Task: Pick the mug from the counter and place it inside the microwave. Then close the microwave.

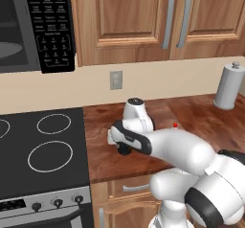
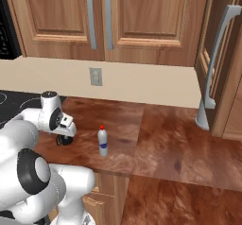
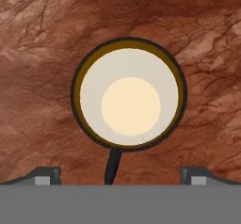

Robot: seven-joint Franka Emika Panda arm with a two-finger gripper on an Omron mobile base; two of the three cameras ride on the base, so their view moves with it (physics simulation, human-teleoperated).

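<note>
You've got brown wood cupboards up top w/ long grey handles. Under them is a plain cream wall — a grey plug socket sits in the middle. A black stove w/ white rings is on the left; a paper towel roll stands far right.

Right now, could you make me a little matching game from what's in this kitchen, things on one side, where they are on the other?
Things:
1. mug
2. bottle
3. paper towel roll
4. microwave

Places:
A. up beside the wall cabinets, above the stove
B. on the counter, right of the arm
C. straight below the open gripper
D. far end of the counter by the wall

Pairs: 1-C, 2-B, 3-D, 4-A
</note>
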